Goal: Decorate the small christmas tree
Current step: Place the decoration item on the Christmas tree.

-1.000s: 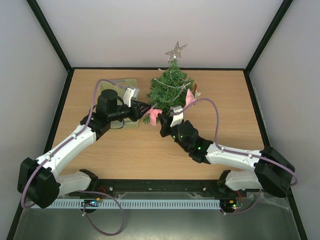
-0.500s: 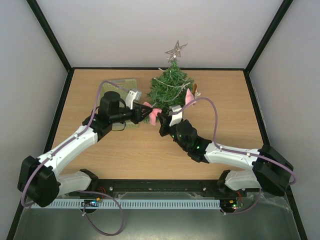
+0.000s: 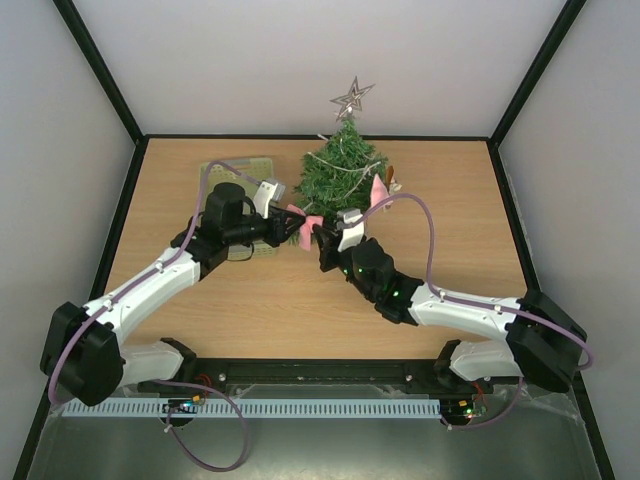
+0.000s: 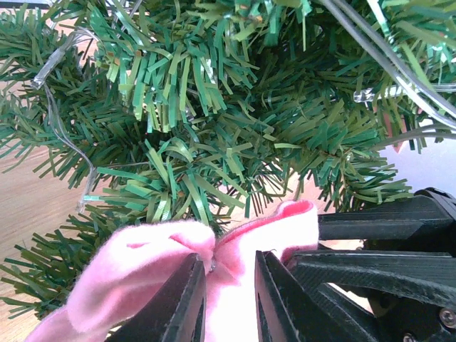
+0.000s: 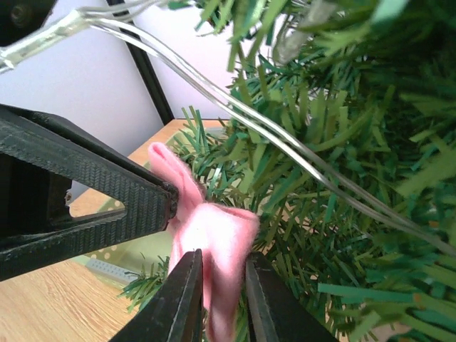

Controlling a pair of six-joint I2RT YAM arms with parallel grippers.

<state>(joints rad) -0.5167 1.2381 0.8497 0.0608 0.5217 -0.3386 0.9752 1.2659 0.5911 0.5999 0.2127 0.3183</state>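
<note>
Reaching in from the near edge of the table (image 3: pixel 300 300), both arms pointed at one pink bow (image 3: pixel 306 226) low on the front left of the tree (image 3: pixel 340 172). The left gripper (image 3: pixel 288 224) sat to the bow's left, its jaws drawn close and pinching the felt at the knot, with a loop spilling out to either side. The right gripper (image 3: pixel 322 240) sat on the near right, its jaws only a sliver apart and the bow's fabric filling the gap between them. The two pairs of black fingers lay just beside each other. Beyond them the tree stood upright toward the far middle of the table, a clear light string (image 5: pixel 306 165) threaded through its branches and a second bow (image 3: pixel 378 193) on its right side. A pale green basket (image 3: pixel 232 166) sat just left of the tree, partly hidden behind the left arm. A silver star (image 3: pixel 351 97) topped the tree.
</note>
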